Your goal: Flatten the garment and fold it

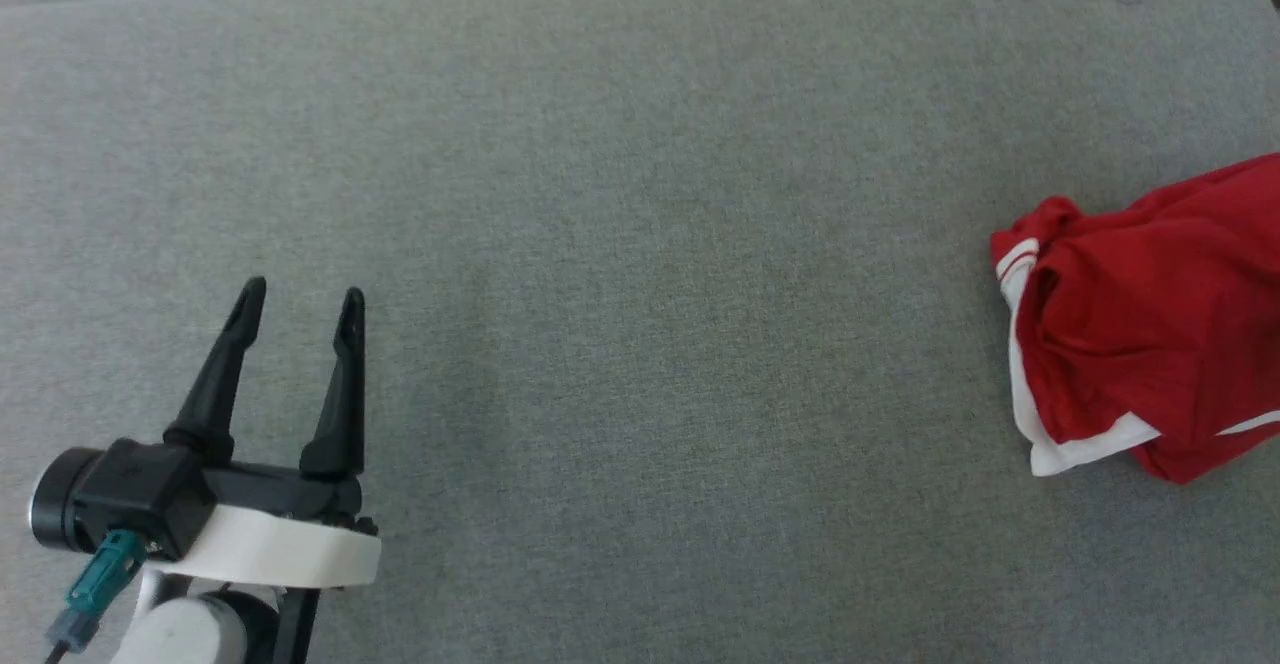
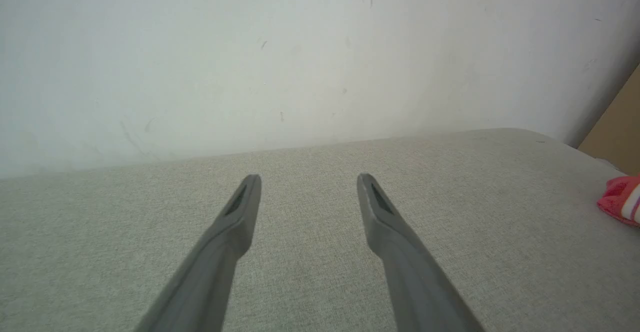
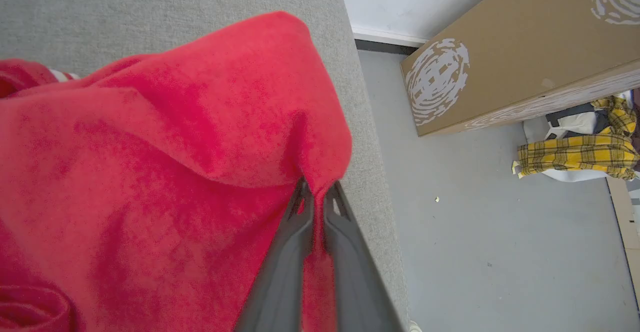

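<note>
The garment [image 1: 1150, 334], red with white trim, lies bunched at the right edge of the grey table in the head view. A small piece of the garment [image 2: 622, 199] peeks in at the right of the left wrist view. Close up, the garment [image 3: 150, 172] hangs in red folds, and my right gripper [image 3: 317, 192] is shut on a pinch of that red cloth near the table's edge. My left gripper [image 1: 300, 309] stands open over bare table at the lower left, far from the garment, and its fingers [image 2: 245, 207] are spread with nothing between them.
The grey fabric table [image 1: 640, 244] stretches wide between the two grippers. Beyond its right edge [image 3: 365, 147] is grey floor with a brown cardboard box [image 3: 510, 52] and a pile of yellow plaid clothes [image 3: 580, 152]. A white wall [image 2: 300, 57] backs the table.
</note>
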